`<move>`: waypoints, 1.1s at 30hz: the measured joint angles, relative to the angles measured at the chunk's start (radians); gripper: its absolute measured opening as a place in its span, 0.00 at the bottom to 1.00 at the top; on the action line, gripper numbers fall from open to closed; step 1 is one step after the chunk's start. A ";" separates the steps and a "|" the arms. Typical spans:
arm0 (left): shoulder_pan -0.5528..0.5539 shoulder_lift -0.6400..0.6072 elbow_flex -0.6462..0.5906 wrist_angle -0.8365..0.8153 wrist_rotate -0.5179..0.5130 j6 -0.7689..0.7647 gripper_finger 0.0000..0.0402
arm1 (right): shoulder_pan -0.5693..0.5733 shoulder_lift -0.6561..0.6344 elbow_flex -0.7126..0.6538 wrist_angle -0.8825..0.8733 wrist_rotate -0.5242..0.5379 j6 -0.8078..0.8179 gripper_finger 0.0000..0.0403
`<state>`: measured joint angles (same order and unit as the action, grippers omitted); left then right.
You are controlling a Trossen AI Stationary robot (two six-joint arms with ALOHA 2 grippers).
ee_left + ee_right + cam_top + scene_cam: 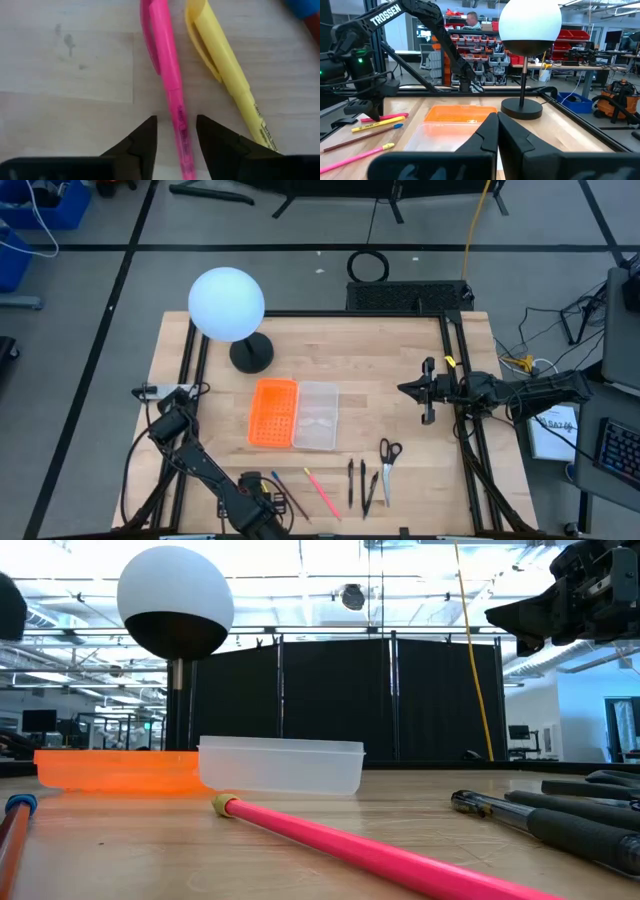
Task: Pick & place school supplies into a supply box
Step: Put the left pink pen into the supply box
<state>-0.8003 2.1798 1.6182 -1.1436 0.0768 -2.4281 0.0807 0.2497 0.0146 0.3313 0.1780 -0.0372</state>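
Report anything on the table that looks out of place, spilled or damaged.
Nothing stands out. The clear supply box sits flush beside the orange tray, both upright, the clear one holding no supplies yet. Pens and scissors lie loosely along the table's front edge. The left end effector straddles a pink pen, beside a yellow one.

Left gripper [175, 145] low with fingers parted; right gripper [497, 131] raised, closed.

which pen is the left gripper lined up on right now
The pink pen: it runs between the left gripper's open fingers, while the yellow pen lies beside it, outside them.
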 joint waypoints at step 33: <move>-0.016 -0.002 -0.024 -0.060 -0.065 0.025 0.06 | 0.000 0.000 0.000 0.000 0.000 0.000 0.00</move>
<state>-0.8161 2.1782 1.5947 -1.2033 0.0117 -2.4035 0.0807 0.2501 0.0147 0.3317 0.1776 -0.0376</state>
